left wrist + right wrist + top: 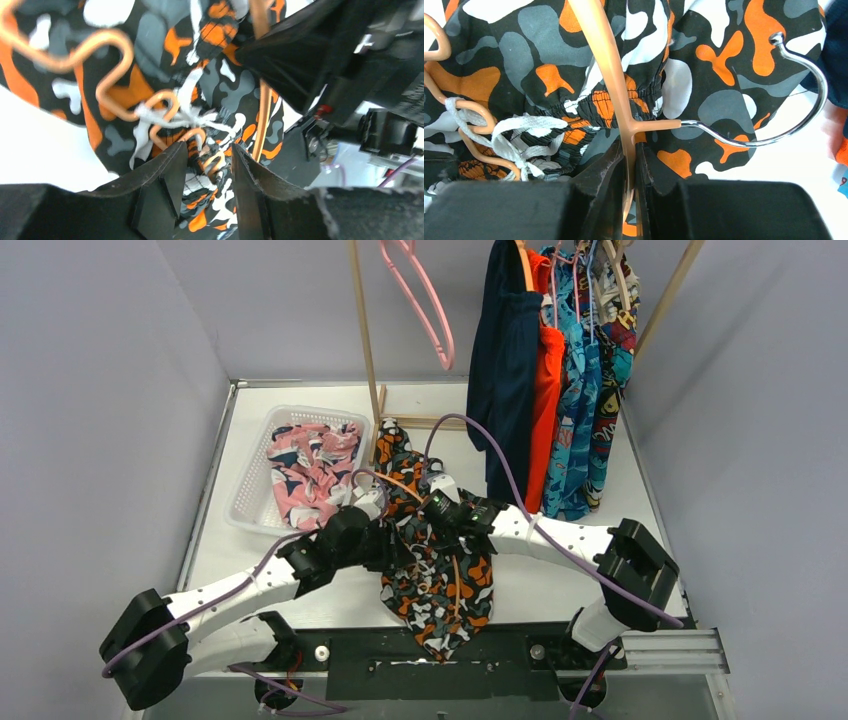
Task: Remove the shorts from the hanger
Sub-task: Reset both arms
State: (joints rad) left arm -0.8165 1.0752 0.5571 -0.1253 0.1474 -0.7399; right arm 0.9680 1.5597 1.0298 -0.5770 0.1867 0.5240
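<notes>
From above, the table [545, 592] carries a wooden rack [362, 330] at its far edge. At 1 o'clock on the rack hang the waiting pairs: navy shorts [505, 370], orange-red shorts [545, 410], teal-blue shorts [580, 410] and a comic-print pair [612, 370]. A bare pink hanger [425, 300] dangles at 12 o'clock. At 10 o'clock a white basket [250, 485] holds the pink printed shorts [310, 470].

The pair in hand, the black shorts with orange-white print [440, 580], lies spread on the table from the centre towards 6 o'clock, with both arms meeting over its upper half. It is not yet off its peach hanger [609, 65], whose bar crosses the elastic waistband while the metal hook [794, 125] points to 3 o'clock in the right wrist view.

The right gripper [630, 160] is clamped on the hanger's bar, pinning it. The left gripper [207, 160] has its jaws apart on either side of the bunched waistband, by the white drawstring [185, 117] and a hanger loop; whether the pads already press the cloth I cannot tell.

The step looks like parting the cloth from the hanger. Next, the left needs a firm pinch on fabric alone, clear of the loop and the cord. Then it should draw the waistband off the hanger end while the right holds the frame steady, and the freed pair likely goes to the basket
</notes>
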